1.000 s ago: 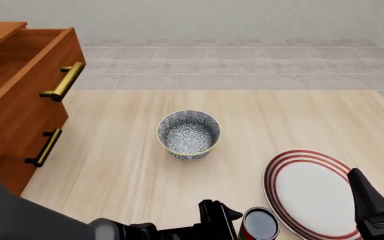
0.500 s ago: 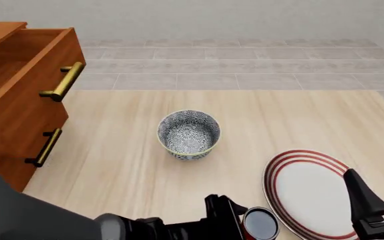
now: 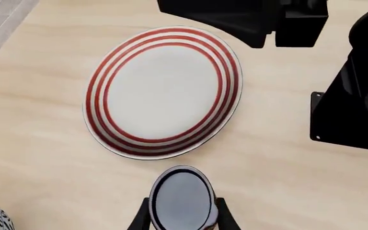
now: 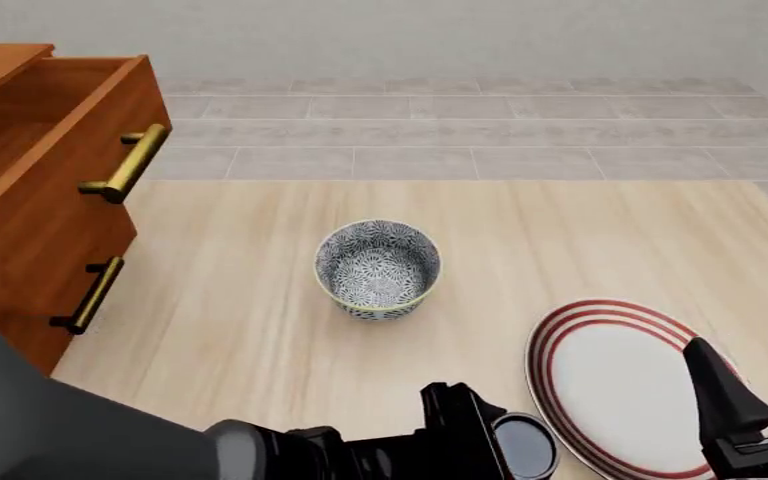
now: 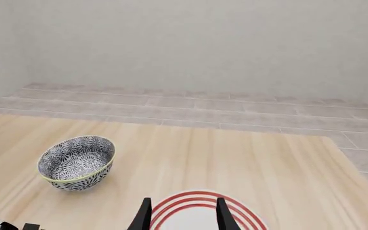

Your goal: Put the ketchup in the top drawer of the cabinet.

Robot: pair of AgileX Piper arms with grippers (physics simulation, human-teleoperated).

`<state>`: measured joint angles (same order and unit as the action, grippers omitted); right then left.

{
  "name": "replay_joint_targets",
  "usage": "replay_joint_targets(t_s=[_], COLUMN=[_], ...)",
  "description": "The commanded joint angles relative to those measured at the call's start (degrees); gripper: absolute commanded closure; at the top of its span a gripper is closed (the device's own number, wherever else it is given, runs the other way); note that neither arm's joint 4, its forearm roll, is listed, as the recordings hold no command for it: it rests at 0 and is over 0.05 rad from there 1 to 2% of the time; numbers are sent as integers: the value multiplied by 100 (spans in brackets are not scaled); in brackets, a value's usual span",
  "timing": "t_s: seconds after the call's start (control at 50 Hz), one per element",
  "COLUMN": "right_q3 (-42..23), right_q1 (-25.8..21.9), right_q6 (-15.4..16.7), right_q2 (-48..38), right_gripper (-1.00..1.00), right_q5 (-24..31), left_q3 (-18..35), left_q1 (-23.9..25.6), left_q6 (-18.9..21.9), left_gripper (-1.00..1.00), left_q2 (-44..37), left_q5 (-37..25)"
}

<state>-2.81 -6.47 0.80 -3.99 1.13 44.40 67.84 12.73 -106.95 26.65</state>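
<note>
Left claw (image 3: 181, 218) straddles the ketchup (image 3: 182, 199) beside the plate (image 3: 163, 91).

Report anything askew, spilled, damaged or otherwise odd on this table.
Nothing stands out. The ketchup, bowl and plate sit upright and intact, nothing spilled; the top drawer stands pulled open.

Front view: you've got the cabinet (image 4: 17, 250) at the left edge of the frame, top drawer (image 4: 51, 130) pulled out above the lower front. Bowl (image 4: 377, 268) sits mid-frame on the counter (image 4: 558, 240). Plate (image 4: 618, 385) lower right. Ketchup (image 4: 523, 447) at the bottom edge, just left of the plate, between the left tool's (image 3: 180, 221) fingers.
</note>
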Motion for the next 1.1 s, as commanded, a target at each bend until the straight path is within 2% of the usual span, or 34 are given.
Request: replay_joint_targets(t_s=[0.02, 0.18, 0.2, 0.26, 0.42, 0.76, 0.8, 0.94, 0.96, 1.02, 1.06, 1.1], right_q3=[47, 61, 22, 23, 3, 73, 72, 60, 69, 53, 47, 74], right_q1=[-5, -4, -7, -8, -4, -12, -12, -12, -17, -22, -29, -34], right_q6=[-9, -7, -4, -6, -12, -34, -40, -46, -44, -41, -44, -47], right_q2=[-7, -12, -16, -20, -5, -68, -92, -72, -71, -62, -66, -95], right_gripper=[-100, -100, -100, -100, -100, -100, -100, -100, -100, -100, -100, -100], right_q5=[-49, -62, -25, -29, 7, -111, -129, -92, -101, -78, -75, -126], left_q3=[76, -78, -196, -189, -362, -926, -1089, -1246, -1214, -1269, -1219, -1292], left_q1=[21, -7, -16, -31, -168, -554, -567, -715, -720, -800, -937, -1025], left_q6=[-64, 17, 240, 116, 115, 63, 44, 75, -136, -60, -196, -75], left_gripper=[100, 100, 100, 100, 100, 100, 100, 100, 100, 100, 100, 100], left_q2=[-56, 159, 262, 376, 726, 2133, 2612, 3151, 3312, 3631, 3812, 4135], left_q5=[-26, 22, 119, -11, -138, -603, -658, -889, -1053, -1188, -1470, -1539])
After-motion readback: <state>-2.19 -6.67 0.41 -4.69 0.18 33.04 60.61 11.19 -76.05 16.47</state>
